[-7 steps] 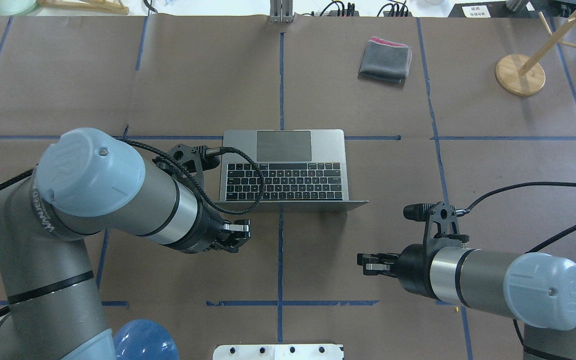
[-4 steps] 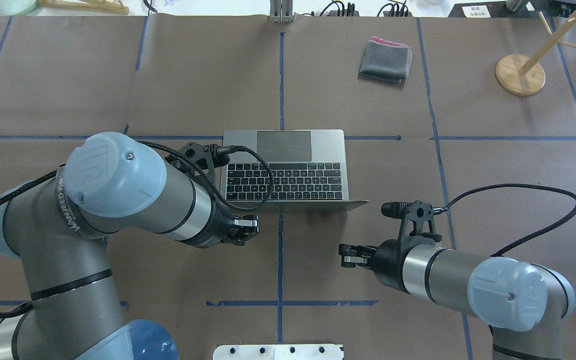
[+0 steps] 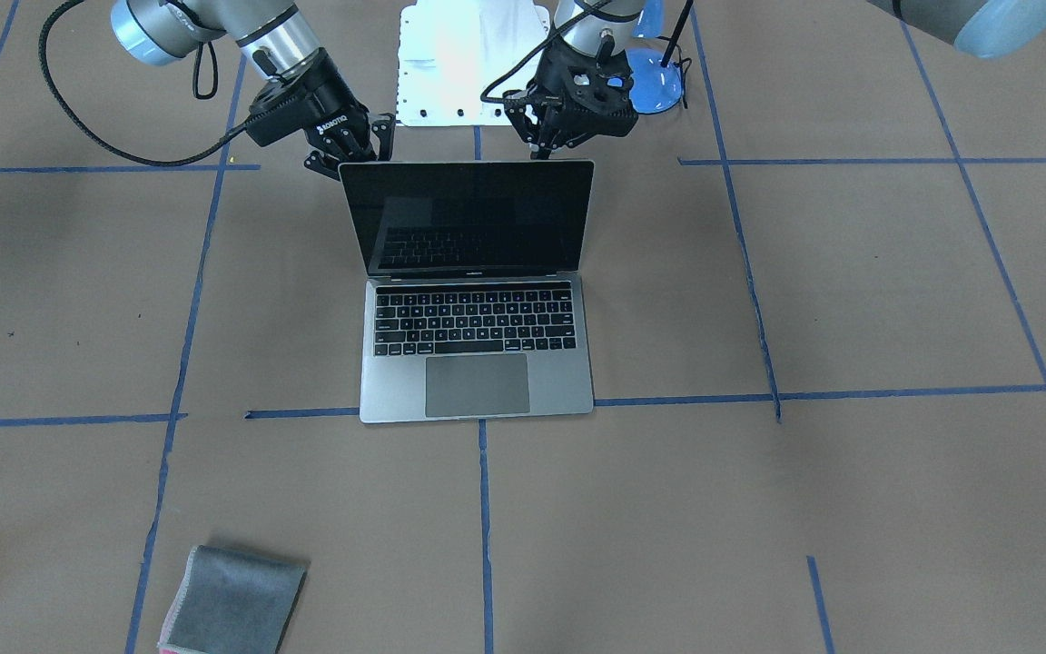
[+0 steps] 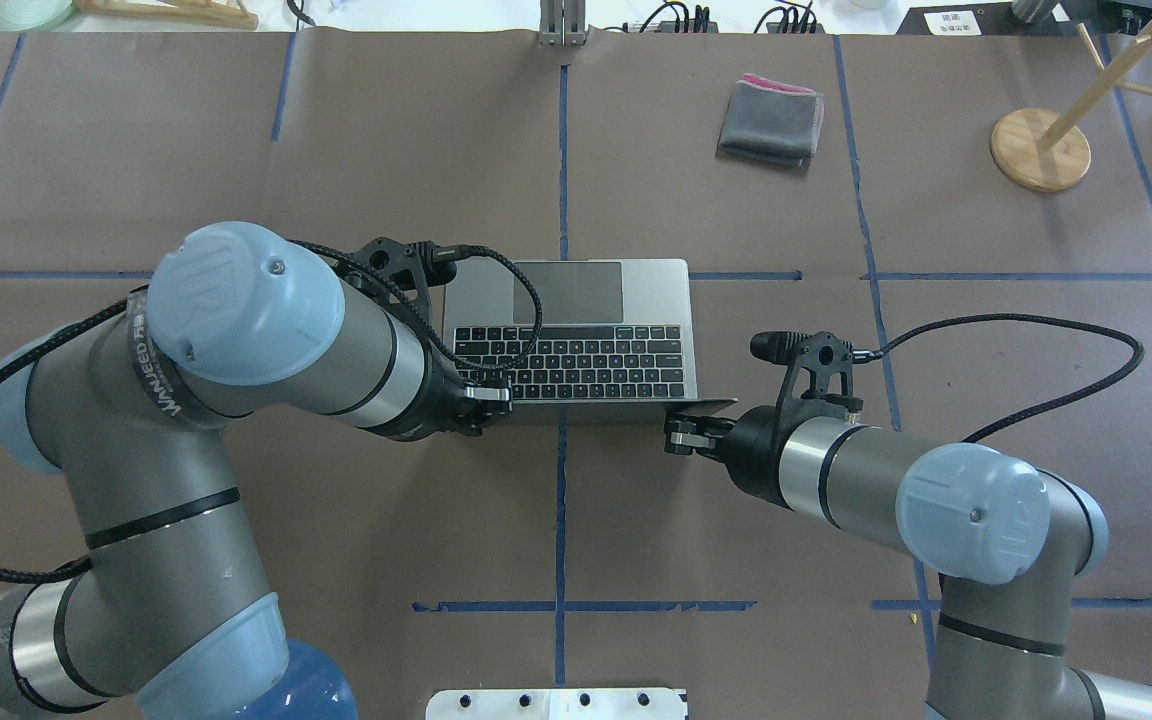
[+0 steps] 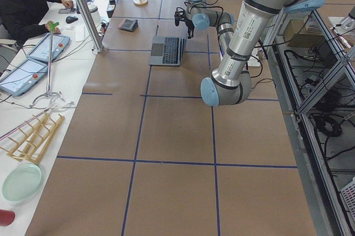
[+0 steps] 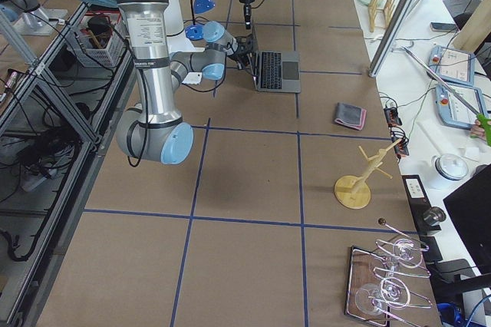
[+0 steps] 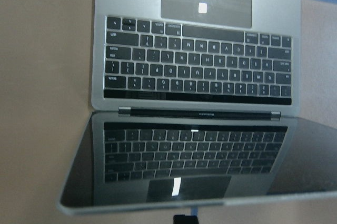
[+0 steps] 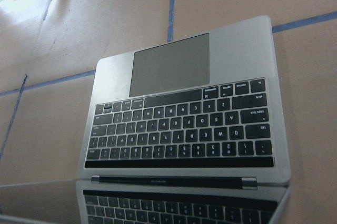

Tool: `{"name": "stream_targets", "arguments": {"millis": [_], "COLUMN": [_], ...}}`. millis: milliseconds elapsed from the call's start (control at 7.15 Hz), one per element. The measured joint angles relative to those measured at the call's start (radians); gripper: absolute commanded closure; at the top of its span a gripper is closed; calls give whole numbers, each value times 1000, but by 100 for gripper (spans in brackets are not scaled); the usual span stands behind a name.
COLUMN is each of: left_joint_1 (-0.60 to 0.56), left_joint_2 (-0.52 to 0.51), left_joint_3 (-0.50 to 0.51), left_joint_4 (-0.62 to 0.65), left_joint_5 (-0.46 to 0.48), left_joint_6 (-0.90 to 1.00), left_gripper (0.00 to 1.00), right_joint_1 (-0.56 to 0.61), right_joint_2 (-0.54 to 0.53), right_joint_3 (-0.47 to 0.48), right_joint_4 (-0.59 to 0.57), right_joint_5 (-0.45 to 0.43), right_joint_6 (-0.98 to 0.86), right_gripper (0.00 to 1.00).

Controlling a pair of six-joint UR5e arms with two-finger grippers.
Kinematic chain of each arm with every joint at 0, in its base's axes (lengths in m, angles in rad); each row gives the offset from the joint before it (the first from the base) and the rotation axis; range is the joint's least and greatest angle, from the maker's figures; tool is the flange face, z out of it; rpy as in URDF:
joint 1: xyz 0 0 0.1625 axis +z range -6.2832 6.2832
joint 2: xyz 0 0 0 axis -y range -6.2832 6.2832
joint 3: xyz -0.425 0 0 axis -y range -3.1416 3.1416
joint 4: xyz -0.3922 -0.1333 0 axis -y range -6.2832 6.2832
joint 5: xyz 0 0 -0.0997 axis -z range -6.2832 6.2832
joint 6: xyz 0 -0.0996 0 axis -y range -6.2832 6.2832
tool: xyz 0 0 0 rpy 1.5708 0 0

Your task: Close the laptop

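Slim space-grey metal laptop (image 4: 656,300) is standing fully open; closing is not yet starting.
Left gripper (image 4: 494,397) and right gripper (image 4: 676,437) are hovering just behind it; the left one's fingers are clenched; whether the right one's are spread or clenched, I cannot tell.

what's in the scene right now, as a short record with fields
laptop: open, lid upright, screen dark
left pincer: behind lid's top edge, near its left end; shut
right pincer: behind lid's top edge, near its right end; open or shut unclear
grey folded cloth: apart from laptop, beyond it on the right
task: lid not yet lowered
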Motion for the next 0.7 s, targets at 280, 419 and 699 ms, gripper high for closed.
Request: {"name": "stream_targets", "arguments": {"millis": [280, 419, 699], "left_joint_1": [-61, -87, -111], "left_joint_2": [-37, -61, -77], "left_joint_3": [56, 99, 159], "left_joint_4": [-8, -16, -50], "left_joint_5": [-2, -4, -5], "left_joint_6": [2, 9, 25], "left_gripper": [100, 100, 100], "right_joint_1": [45, 69, 114], "right_joint_2": [33, 38, 81], "right_joint_3": [-26, -31, -80], "right_joint_4": [0, -3, -21], "right_joint_5": [7, 9, 12], "right_joint_6": [-1, -2, -4], "right_gripper": [100, 100, 100]}}
